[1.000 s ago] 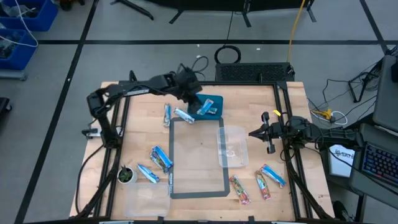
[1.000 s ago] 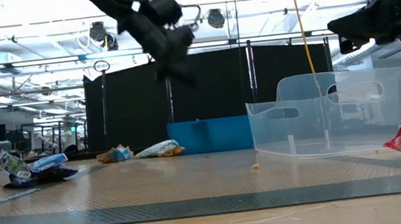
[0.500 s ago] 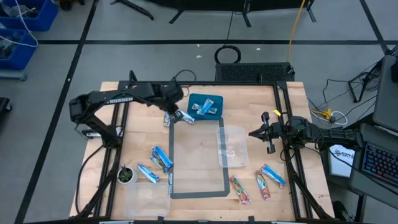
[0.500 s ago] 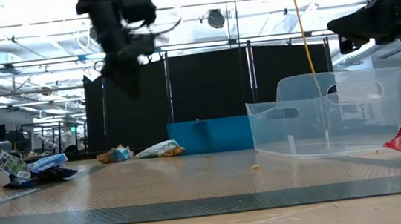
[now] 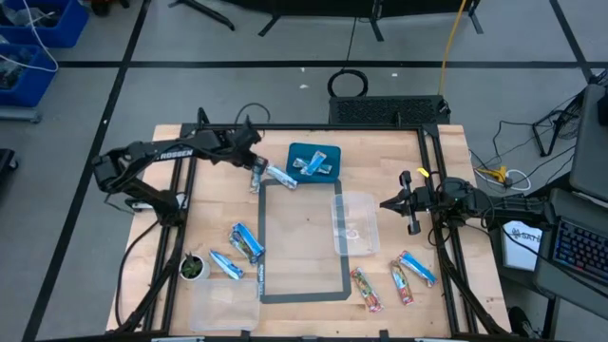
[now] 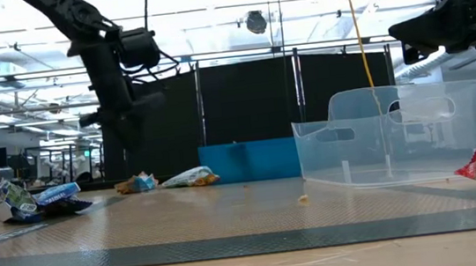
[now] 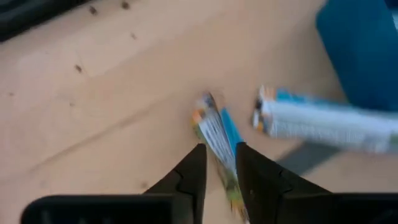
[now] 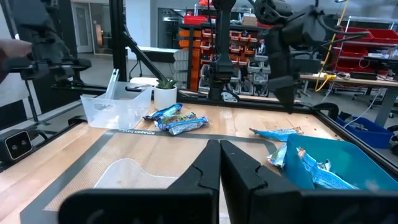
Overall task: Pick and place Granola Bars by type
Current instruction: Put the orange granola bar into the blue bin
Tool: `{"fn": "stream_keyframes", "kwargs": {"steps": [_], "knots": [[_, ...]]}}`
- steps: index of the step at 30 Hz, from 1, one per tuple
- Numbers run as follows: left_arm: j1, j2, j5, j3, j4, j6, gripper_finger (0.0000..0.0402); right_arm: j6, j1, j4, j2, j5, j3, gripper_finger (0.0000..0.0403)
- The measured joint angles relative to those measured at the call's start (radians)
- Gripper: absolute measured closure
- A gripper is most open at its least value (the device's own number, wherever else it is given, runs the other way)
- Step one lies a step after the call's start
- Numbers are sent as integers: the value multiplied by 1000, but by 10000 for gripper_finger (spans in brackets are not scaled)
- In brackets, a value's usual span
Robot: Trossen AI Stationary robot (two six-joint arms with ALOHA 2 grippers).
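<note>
Two blue-and-silver granola bars (image 5: 256,177) (image 5: 281,177) lie flat on the wood just left of the blue tray (image 5: 328,152), which holds more blue bars (image 5: 312,165). My left gripper (image 5: 254,163) hangs over the left one of the two; in its wrist view that bar (image 7: 214,127) shows past the narrow gap between the slightly parted fingers (image 7: 217,158). They do not touch it. More blue bars (image 5: 245,240) lie near left, red-patterned ones (image 5: 366,288) near right. My right gripper (image 8: 219,149) waits shut at the table's right edge (image 5: 410,202).
A clear plastic tub (image 5: 354,223) stands right of centre on a grey-framed mat (image 5: 304,294). A small green-topped pot (image 5: 193,268) and another clear tub (image 5: 223,304) sit at the near left. One blue bar (image 5: 416,268) lies beside the red ones.
My left gripper has left the blue tray, gone toward the table's left edge and sunk lower, rolling about its own axis as it went. It now hangs over the left loose blue bar. The bars have stayed where they were.
</note>
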Motion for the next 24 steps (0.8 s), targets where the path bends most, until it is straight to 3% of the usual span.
{"fn": "stream_keyframes", "kwargs": {"steps": [12,18,24], "knots": [[45,9,-6,-3,28,-64,166,0,0,0,0,0,0,399],[45,10,48,-3,26,-57,154,0,0,0,0,0,0,399],[46,10,40,-7,33,-68,153,0,0,0,0,0,0,398]]}}
